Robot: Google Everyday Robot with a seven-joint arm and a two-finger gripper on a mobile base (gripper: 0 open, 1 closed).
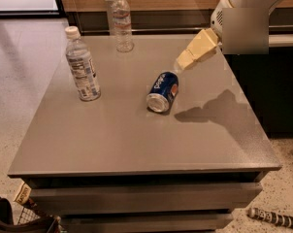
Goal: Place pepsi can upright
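The dark-blue pepsi can (163, 91) lies on its side near the middle of the grey table (112, 135), its silver end facing the front. My gripper (181, 63), with cream-coloured fingers, hangs in the air just above and to the right of the can, not touching it. It holds nothing. Its shadow falls on the table to the right of the can.
Two clear water bottles with white caps stand upright: one at the left (82, 65), one at the back (122, 23). A dark counter stands to the right of the table. A basket (20, 217) sits on the floor at the lower left.
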